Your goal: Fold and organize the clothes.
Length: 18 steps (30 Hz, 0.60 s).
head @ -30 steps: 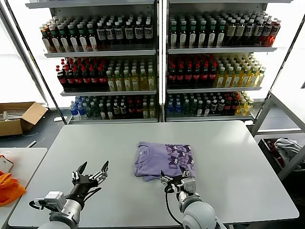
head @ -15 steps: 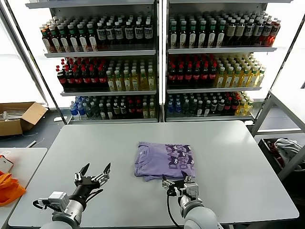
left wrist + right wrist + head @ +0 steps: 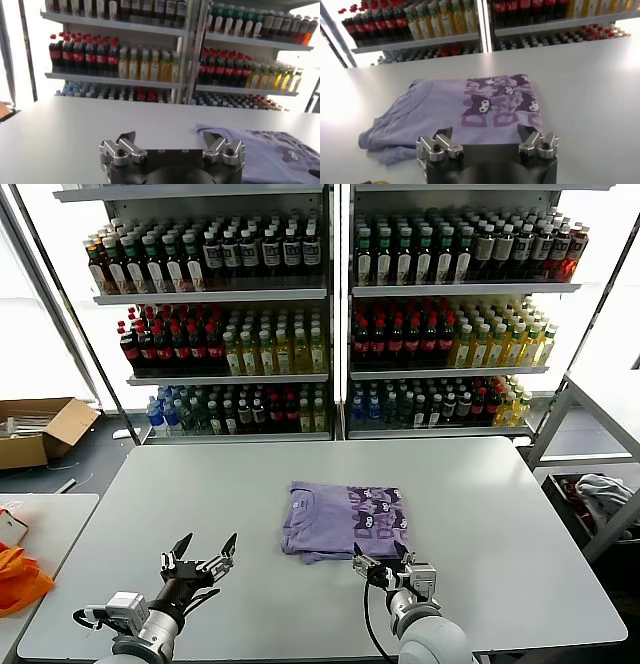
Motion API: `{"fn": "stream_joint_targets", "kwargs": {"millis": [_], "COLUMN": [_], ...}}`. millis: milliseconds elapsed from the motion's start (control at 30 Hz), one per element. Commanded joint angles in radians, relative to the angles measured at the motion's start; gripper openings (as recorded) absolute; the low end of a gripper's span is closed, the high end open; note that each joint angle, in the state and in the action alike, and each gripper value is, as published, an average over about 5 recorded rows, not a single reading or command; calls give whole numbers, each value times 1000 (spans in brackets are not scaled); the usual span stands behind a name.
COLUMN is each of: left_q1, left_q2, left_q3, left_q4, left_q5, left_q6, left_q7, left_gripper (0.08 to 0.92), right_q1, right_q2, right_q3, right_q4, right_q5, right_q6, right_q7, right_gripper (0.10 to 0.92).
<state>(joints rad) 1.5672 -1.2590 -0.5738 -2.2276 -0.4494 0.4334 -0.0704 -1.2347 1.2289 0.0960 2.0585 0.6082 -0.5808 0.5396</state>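
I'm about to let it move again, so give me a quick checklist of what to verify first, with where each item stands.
1. Shirt folded, lying flat on the table: ok.
2. Left gripper open, holding nothing: ok.
3. Right gripper open, holding nothing: ok.
4. Right gripper clear of the shirt's near edge: cannot tell.
5. Left gripper apart from the shirt, over bare table: ok.

White table point(image 3: 480, 504) in the foreground. Behind it, two shelving units point(image 3: 338, 314) side by side, stocked with rows of bottles point(image 3: 250, 344): dark, red-capped, yellow, green. Far left on the floor, an open cardboard box point(image 3: 40, 429). Near left, a second white surface point(image 3: 40, 524) with orange cloth point(image 3: 18, 576) at its edge. Right, a grey-white cloth pile point(image 3: 604, 496) in a rack.
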Motion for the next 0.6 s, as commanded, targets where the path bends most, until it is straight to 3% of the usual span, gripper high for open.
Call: {"fn": "stream_joint_targets", "kwargs": {"millis": [33,267,400,600], "left_q1": [9,11,11,9], "left_q2": [1,1,1,-17], "left_q3": [-3,-5,-4,-15], "left_q4": [-8,-10,-8,-29], "left_q5": [5,7,10,26], "left_q6": [0,2,2,-51], "left_q7": [3,5,7,4], "left_gripper": [822,823,822,823], "right_q1": [-3,-5,-20,-54], "right_q2": [35,42,39,22], "right_q3": [38,42,54,91], "right_q4": [-44,-45,29,188], "right_q5": [83,122,115,-107], "right_q6": [-1,-1,0,3], "right_q7": [49,70,65,-23], "right_gripper": [823,823,823,823]}}
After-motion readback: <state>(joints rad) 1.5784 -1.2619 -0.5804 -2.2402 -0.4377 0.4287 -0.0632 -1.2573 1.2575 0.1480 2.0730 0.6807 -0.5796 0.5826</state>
